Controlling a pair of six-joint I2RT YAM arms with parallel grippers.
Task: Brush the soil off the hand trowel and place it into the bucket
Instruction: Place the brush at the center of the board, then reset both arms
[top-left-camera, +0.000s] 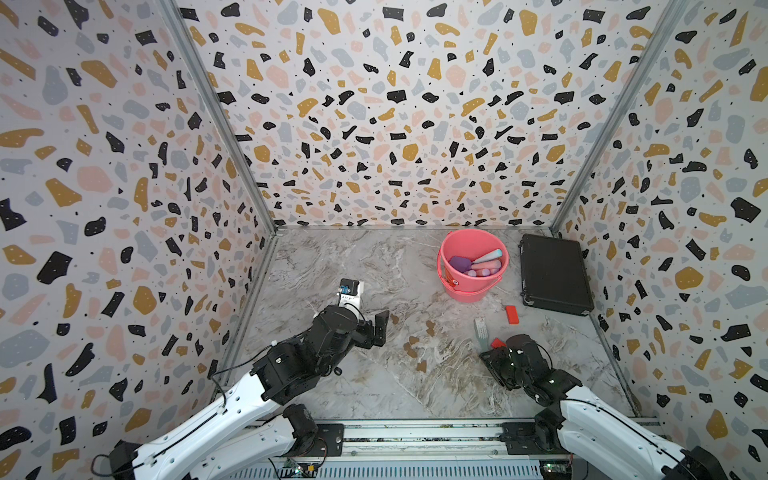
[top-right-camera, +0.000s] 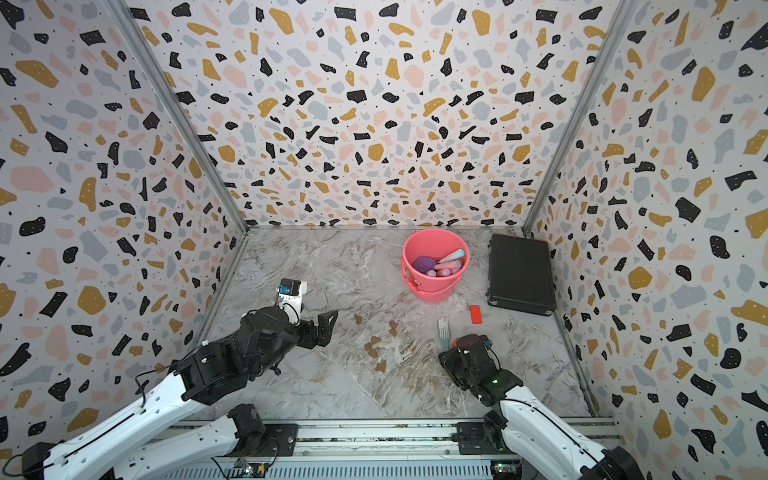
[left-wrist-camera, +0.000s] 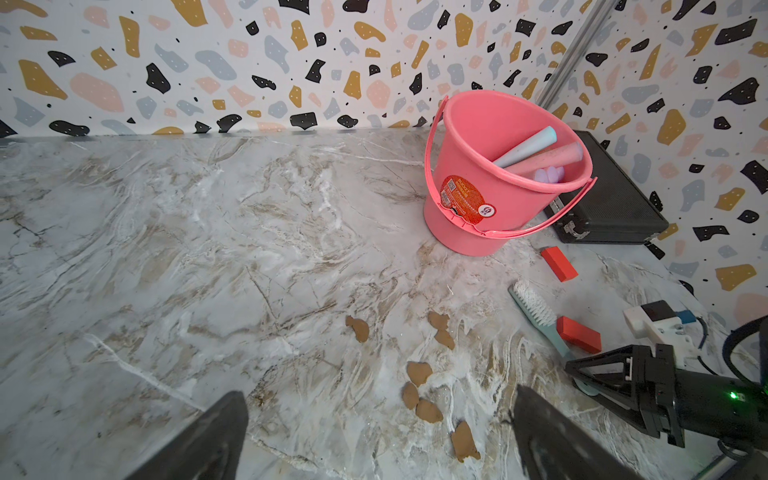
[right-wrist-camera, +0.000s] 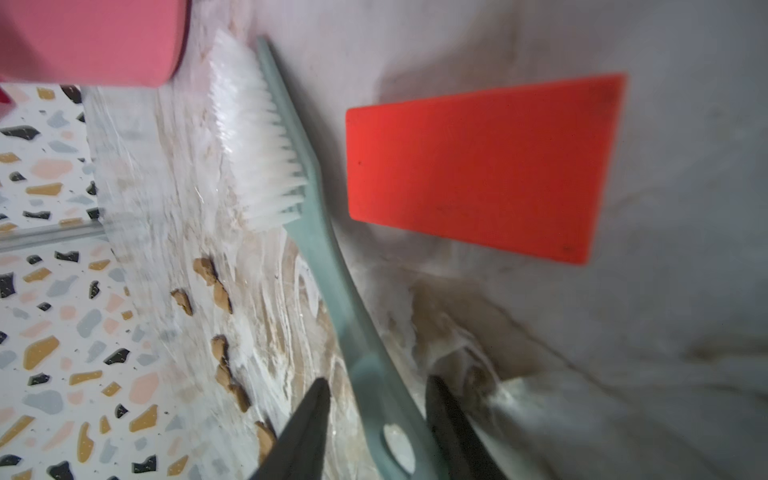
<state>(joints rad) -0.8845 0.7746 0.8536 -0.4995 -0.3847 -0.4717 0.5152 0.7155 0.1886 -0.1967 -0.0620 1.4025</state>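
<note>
**A:** Where does the job stand, and what is the right gripper (right-wrist-camera: 376, 386) doing?

**B:** At the tail end, I'd judge. What I take for the purple-bladed hand trowel (top-left-camera: 460, 263) lies inside the round coral-pink plastic bucket (top-left-camera: 461, 291) at the far right, among pastel handles. The small flat brown blobs of soil (left-wrist-camera: 419, 372) are scattered on the grey marble tabletop (top-left-camera: 353, 270), near the middle. The right gripper's jaws stand parted on either side of the handle of the teal plastic brush with white bristles (right-wrist-camera: 322, 266). The brush lies on the table at the near right, and nothing is pinched.

**A:** And the left gripper (left-wrist-camera: 380, 397)?

**B:** Spread wide and empty, just left of the soil.

**A:** So how to let go cleanly?

**B:** Widen until both fingers clear the handle, then lift straight up before pulling back. A sideways exit could drag the brush into the red rectangular block (right-wrist-camera: 478, 166) just to its right, or sweep the bristles through the soil.
</note>
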